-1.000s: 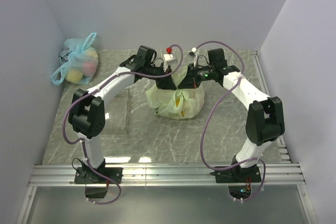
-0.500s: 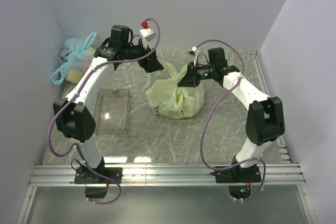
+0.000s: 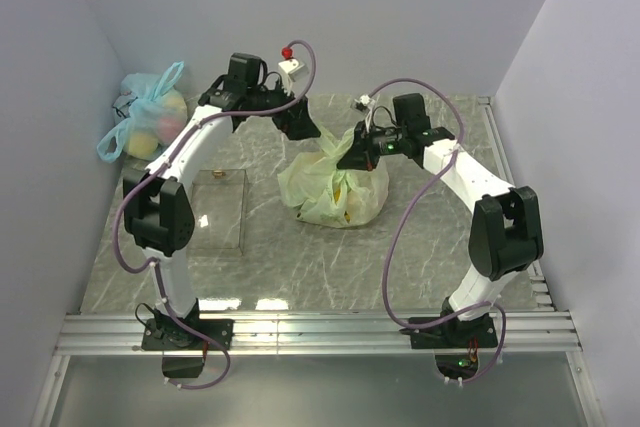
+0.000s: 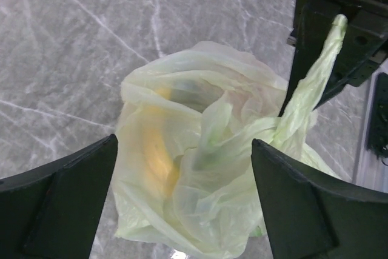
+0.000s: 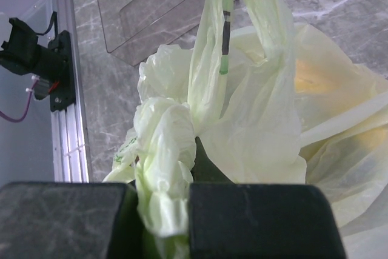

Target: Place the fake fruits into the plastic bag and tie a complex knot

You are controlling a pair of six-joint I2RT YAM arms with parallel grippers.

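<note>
While right fingers (image 5: pixel 60 222) pinch plastic bag (image 4: pixel 200 168), left fingers (image 4: pixel 60 204) hang splayed nearby

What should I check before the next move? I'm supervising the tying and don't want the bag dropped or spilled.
1. Right gripper shut on a handle of the bag: ok.
2. Left gripper open and empty above the bag: ok.
3. Fruits inside the bag, yellow showing through: ok.
4. Bag sitting on the table: ok.
5. Handles fully tied: cannot tell.
</note>
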